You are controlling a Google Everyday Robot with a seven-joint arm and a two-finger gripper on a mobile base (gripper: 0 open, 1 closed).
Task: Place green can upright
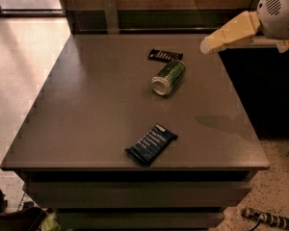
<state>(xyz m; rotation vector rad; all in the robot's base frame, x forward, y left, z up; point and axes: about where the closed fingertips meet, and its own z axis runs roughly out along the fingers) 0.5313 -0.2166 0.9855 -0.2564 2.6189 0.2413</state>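
Observation:
The green can [168,77] lies on its side on the grey table [86,109], right of the middle toward the back. Its silver end faces the front left. My gripper [208,44] is a beige shape at the upper right, held above the table's back right corner. It is to the right of the can, higher than it, and well apart from it. Nothing shows in the gripper.
A dark snack bar wrapper [165,55] lies just behind the can. A second dark wrapper [151,144] lies near the table's front edge. A dark cabinet [265,90] stands right of the table. A low wall runs along the back.

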